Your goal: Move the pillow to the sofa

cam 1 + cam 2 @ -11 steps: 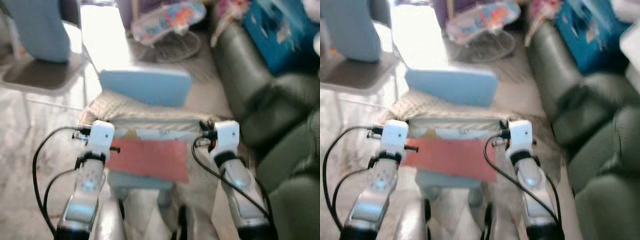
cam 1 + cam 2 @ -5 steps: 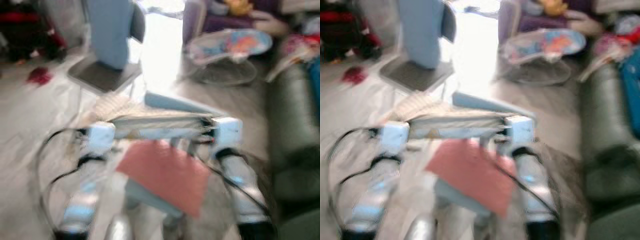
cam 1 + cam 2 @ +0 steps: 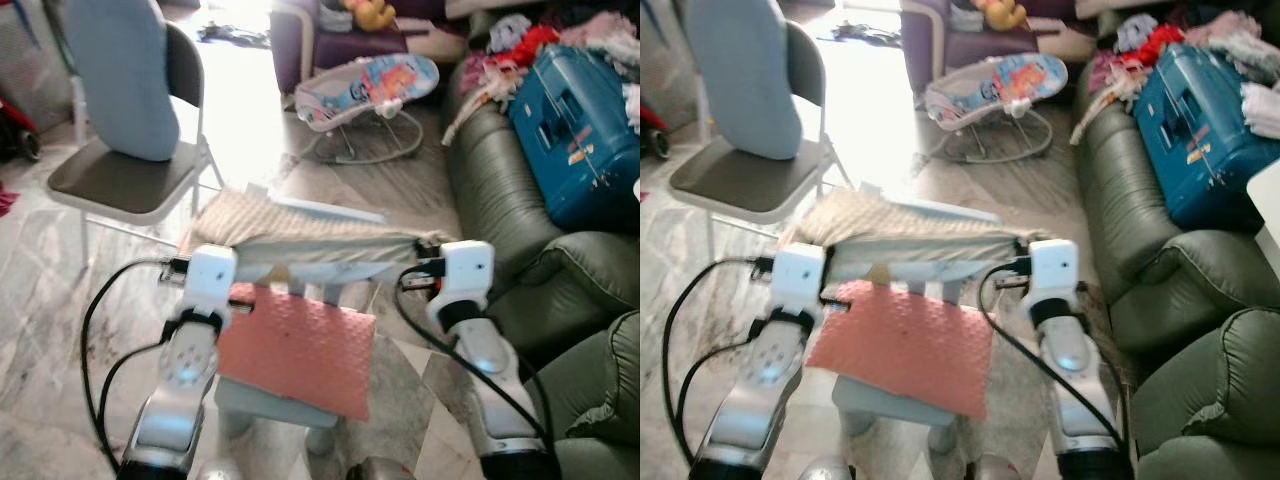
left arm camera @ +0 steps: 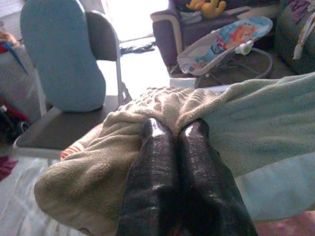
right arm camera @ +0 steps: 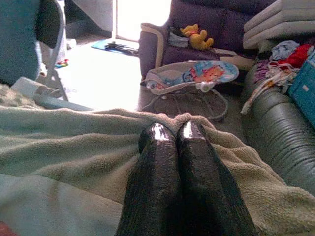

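Your left hand (image 4: pixel 174 129) and right hand (image 5: pixel 172 132) each have their two black fingers pinched together on an edge of the pillow (image 3: pixel 300 240), a beige, fuzzy pillow held stretched between them in front of you, above the marble floor (image 3: pixel 40 300). The dark green sofa (image 3: pixel 500 210) runs along your right, near the right hand, with a blue suitcase (image 3: pixel 580 130) on it. Ahead to your left stands a grey folding chair (image 3: pixel 130 180), and a baby bouncer (image 3: pixel 370 85) sits farther back.

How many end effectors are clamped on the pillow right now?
2. The left end effector pinches the pillow at its left end; the right end effector pinches its right end. Both are shut on the fabric.
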`<state>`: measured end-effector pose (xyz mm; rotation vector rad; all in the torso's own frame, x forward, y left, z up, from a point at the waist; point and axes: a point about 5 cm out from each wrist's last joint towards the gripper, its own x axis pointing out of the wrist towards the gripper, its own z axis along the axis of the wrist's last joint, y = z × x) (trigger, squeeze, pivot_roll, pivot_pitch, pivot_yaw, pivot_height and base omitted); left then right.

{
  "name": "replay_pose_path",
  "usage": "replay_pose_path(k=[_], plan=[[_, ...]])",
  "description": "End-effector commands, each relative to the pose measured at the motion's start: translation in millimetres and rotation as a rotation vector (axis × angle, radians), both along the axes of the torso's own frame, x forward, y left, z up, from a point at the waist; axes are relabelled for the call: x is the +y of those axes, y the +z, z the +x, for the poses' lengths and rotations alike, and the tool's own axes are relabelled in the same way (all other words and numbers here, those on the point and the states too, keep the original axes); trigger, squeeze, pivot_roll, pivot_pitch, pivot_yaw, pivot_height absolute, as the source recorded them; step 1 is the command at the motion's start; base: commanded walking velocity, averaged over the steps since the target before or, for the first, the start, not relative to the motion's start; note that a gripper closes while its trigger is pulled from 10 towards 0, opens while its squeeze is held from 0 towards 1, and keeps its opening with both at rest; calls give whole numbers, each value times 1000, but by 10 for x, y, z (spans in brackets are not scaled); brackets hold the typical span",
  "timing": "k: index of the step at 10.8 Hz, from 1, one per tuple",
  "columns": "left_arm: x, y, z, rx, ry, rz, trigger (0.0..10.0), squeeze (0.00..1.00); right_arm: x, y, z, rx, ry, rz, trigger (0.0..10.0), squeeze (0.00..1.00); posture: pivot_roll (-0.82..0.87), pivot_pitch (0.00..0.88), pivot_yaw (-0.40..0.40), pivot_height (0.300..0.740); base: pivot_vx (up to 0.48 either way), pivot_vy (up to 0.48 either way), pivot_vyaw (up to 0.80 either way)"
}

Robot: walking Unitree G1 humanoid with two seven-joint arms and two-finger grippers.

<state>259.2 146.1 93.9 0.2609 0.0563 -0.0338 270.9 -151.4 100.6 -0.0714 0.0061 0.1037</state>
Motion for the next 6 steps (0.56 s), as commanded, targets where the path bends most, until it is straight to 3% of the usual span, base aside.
replay_pose_path(k=[1, 6], plan=[[49, 49, -8, -15, 21, 0, 10000, 0, -156, 23, -26, -6, -69, -4, 10000, 0, 20, 50, -48, 740, 0, 0, 0], [42, 53, 24, -5, 14, -7, 10000, 0, -260, -37, -57, 29, -121, -2, 10000, 0, 9, 54, -37, 740, -308, 0, 0]])
